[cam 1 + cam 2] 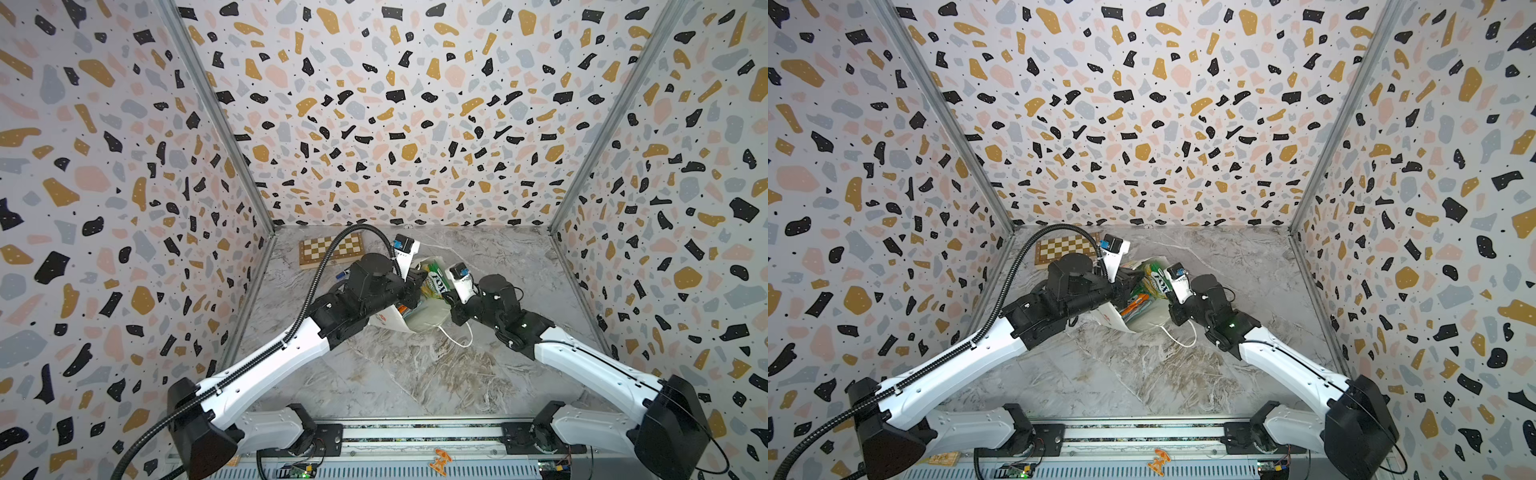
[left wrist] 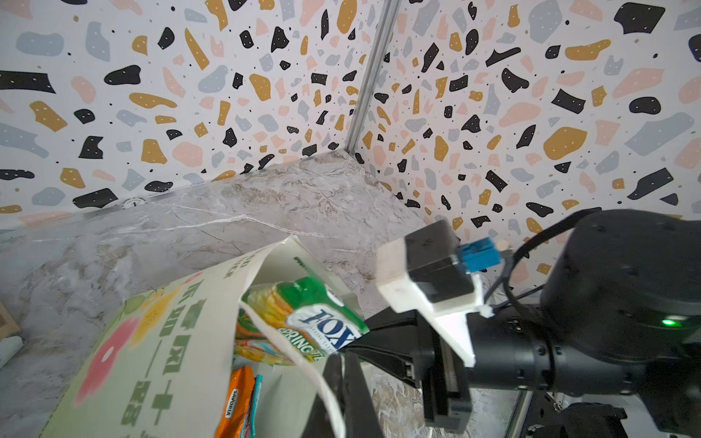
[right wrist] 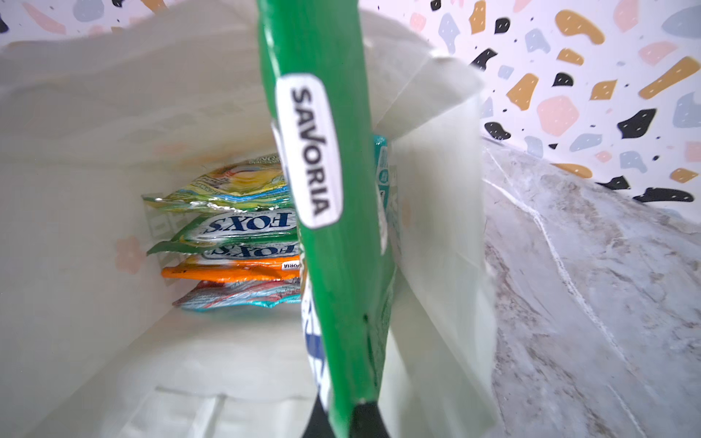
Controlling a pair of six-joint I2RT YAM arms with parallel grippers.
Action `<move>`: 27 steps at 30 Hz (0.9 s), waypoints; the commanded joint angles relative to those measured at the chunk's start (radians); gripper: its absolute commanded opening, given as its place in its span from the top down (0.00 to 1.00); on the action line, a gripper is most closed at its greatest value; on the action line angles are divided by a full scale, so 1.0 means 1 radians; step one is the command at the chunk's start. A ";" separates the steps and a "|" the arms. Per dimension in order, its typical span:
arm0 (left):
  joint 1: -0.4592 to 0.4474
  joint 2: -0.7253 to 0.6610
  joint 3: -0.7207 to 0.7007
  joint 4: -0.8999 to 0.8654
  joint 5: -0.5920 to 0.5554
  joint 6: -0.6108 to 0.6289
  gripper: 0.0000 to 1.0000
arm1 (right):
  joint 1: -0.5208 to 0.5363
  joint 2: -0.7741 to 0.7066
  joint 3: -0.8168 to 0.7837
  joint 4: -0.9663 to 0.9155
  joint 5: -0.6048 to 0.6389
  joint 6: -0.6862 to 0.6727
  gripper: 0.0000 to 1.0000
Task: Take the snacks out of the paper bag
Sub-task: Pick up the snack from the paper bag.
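On the left: pinching the upper rim of a tall white paper carrier bag [image 2: 170, 341] with the left gripper [image 2: 343, 383], with jaws closed narrow on the paper edge, propping the mouth open. Lying tipped over on a grey marbled tabletop [image 1: 415, 382], with that mouth gaping toward the right arm. Just past the left gripper's tips: poking partly out of the mouth, a flat glossy green-and-yellow plastic packet marked FOX'S [image 2: 318, 318], with its long axis running along the bag's length, from inside out toward the right gripper [image 2: 352, 341]. On the right: clamping the packet's near corner in the right gripper, with jaws shut tight on the plastic. Straight ahead of the right gripper, deep at the bag's closed end: sitting stacked, several more flat packets [image 3: 235, 242] in green, orange and teal. Probably calling next for drawing the held packet straight back along its length, with the right arm, the nearer one.
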 commanded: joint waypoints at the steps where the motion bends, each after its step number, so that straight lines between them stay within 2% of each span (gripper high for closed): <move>1: -0.005 -0.012 0.014 0.045 -0.013 -0.009 1.00 | 0.001 -0.103 0.013 -0.044 0.038 0.006 1.00; 11: -0.004 0.002 0.021 0.048 0.040 -0.016 1.00 | 0.000 -0.297 0.063 -0.150 0.159 0.003 1.00; 19: -0.011 0.012 0.025 0.050 0.083 -0.013 1.00 | -0.014 -0.389 0.061 -0.146 0.338 0.015 1.00; 22: -0.012 0.015 0.026 0.047 0.085 -0.011 1.00 | -0.063 -0.408 0.067 -0.164 0.370 0.034 1.00; 27: -0.017 0.015 0.029 0.042 0.087 -0.008 1.00 | -0.233 -0.398 0.079 -0.209 0.289 0.088 1.00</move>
